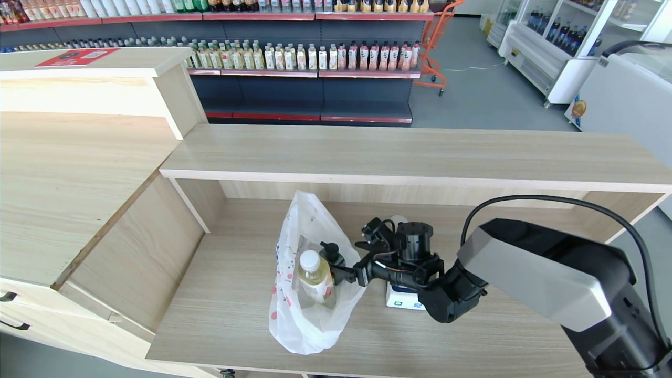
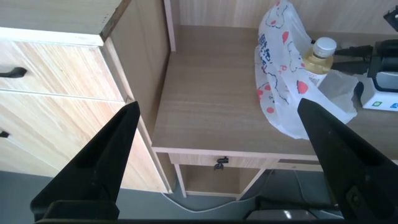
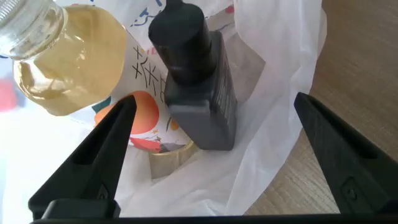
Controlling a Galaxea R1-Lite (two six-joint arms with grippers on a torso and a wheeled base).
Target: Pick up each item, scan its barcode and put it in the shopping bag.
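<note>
Shop counter [image 1: 210, 315], bottle [image 1: 315, 281] inside shopping bag [image 1: 294, 328]

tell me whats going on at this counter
The robot is bagging goods on a wooden counter. Its right gripper is open at the mouth of the shopping bag, with a dark bottle and a yellow drink bottle inside it. The left gripper hangs open off to the side, holding nothing.

Bottle [image 1: 315, 275] in the shopping bag [image 1: 307, 320] — scanner [image 1: 403, 303] just right of it.
</note>
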